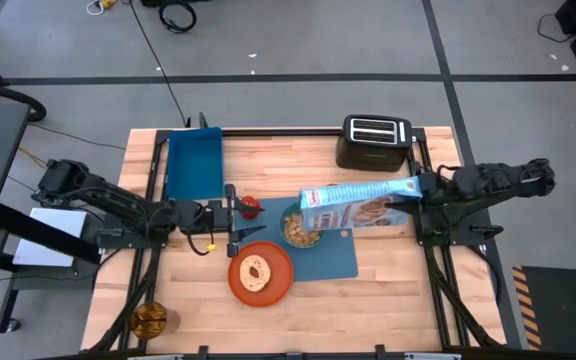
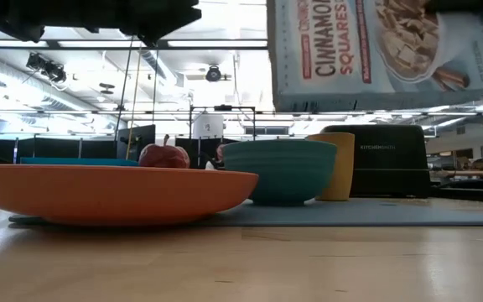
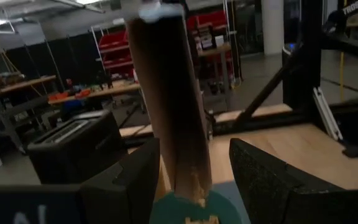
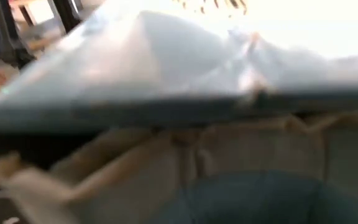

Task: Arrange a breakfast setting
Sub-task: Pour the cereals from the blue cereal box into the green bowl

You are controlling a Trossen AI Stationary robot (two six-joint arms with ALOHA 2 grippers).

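My right gripper (image 1: 418, 187) is shut on the blue cereal box (image 1: 356, 207), which lies tipped on its side in the air over the teal bowl (image 1: 296, 230). The bowl holds cereal and stands on the blue placemat (image 1: 328, 258). The orange plate (image 1: 261, 272) carries the round bread piece (image 1: 258, 270) and overlaps the mat's near left corner. The red apple (image 1: 250, 207) rests on the table just past my left gripper (image 1: 233, 215), which is open and empty. The small yellow cup (image 2: 334, 166) stands behind the bowl. The spoon is out of view. My right gripper holds the cereal box by its end nearest the table's right edge (image 1: 408, 187), coming level from the right. The box is lifted clear and lies roughly level, its other end (image 1: 308, 200) above the bowl. One finger shows across the top of the box; the other is hidden by the box.
A black toaster (image 1: 373, 142) stands at the far edge. The deep blue bin (image 1: 193, 165) sits at the far left. A brownish object (image 1: 151, 318) lies at the near left corner. Bare wood shows near the front edge and at the near right.
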